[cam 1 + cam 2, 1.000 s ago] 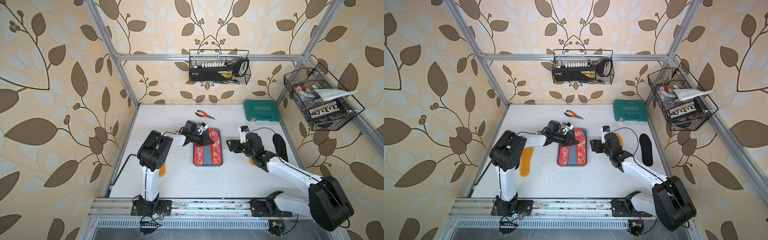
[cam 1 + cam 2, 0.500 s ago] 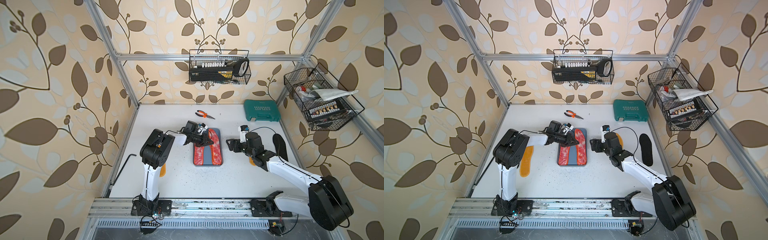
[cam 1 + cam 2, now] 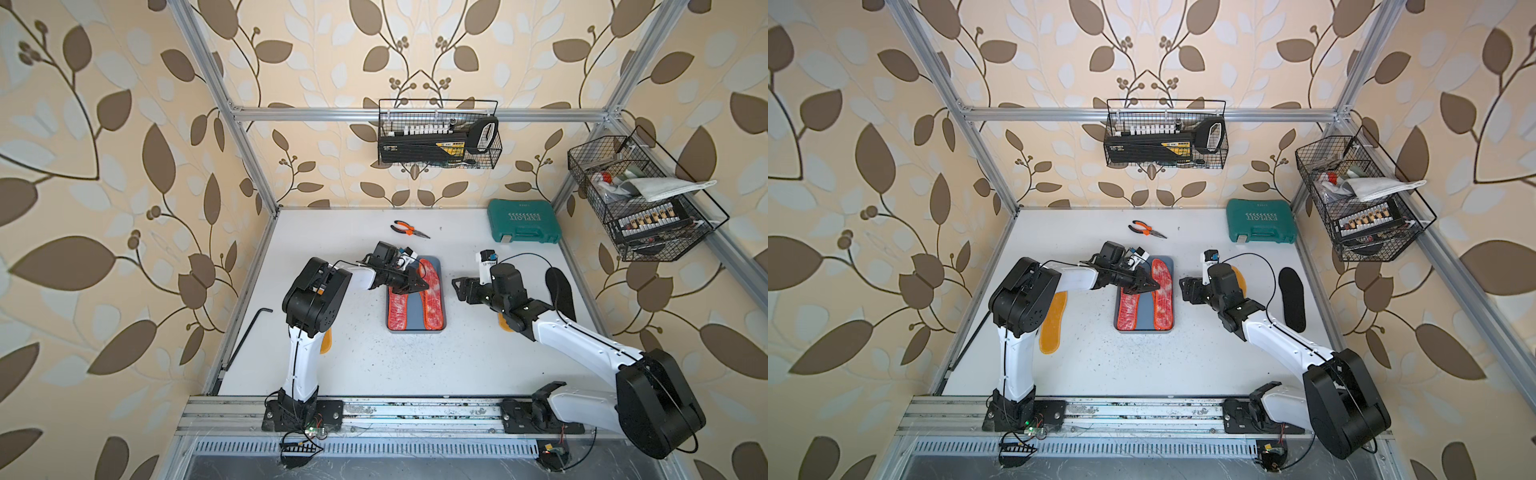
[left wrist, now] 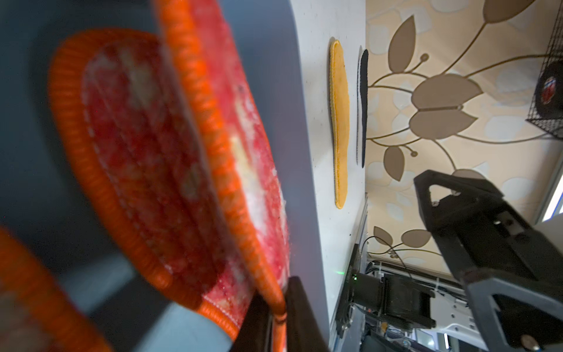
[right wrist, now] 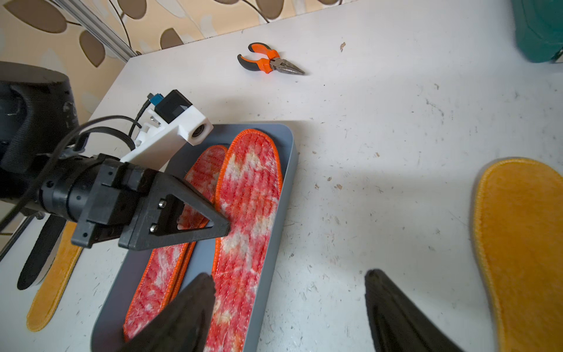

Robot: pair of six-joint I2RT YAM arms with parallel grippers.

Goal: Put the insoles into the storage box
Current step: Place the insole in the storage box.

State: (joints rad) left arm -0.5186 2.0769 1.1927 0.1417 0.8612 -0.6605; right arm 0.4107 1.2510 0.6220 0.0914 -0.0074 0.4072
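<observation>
Pinching the edge of a red insole (image 4: 256, 195) in the box (image 3: 414, 309) with the left gripper (image 4: 278, 320), plain only from the left wrist; holding the right gripper (image 5: 288, 275) wide apart

both top views look down over the table (image 3: 374, 365); wrist views closely share the storage box (image 5: 291, 170).

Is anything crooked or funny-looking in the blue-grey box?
Yes. One red insole in the storage box isn't flat: it lies tilted, one long edge lifted between the fingers of the left hand. The other red insoles lie flatter beside it.
</observation>
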